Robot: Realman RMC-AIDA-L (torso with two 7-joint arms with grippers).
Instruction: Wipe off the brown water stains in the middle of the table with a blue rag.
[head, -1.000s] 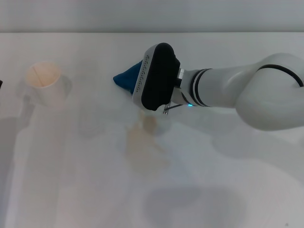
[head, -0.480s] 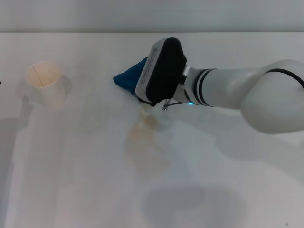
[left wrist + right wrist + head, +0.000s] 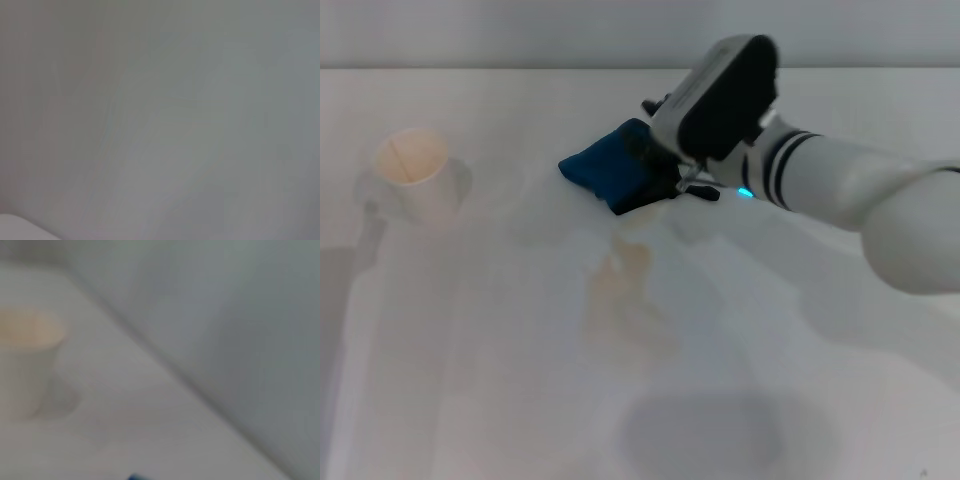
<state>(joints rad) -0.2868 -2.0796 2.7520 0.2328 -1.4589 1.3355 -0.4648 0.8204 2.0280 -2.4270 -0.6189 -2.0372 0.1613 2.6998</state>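
Note:
The blue rag (image 3: 608, 170) lies on the white table (image 3: 470, 380) just behind the brown water stains (image 3: 623, 292), a pale tan patch in the middle. My right gripper (image 3: 658, 178) reaches in from the right and is open above the rag's right end, which lies on the table; the rag's left tip rests on the table. The black wrist housing tilts up behind it. A sliver of the blue rag (image 3: 137, 476) shows at the edge of the right wrist view. The left gripper is out of view.
A white paper cup (image 3: 415, 175) stands at the left of the table, well away from the rag, and also shows as the cup (image 3: 25, 365) in the right wrist view. The left wrist view shows only a plain pale surface.
The right wrist has lifted and swung back to the right, uncovering most of the rag. The rag's left tip has stayed in place.

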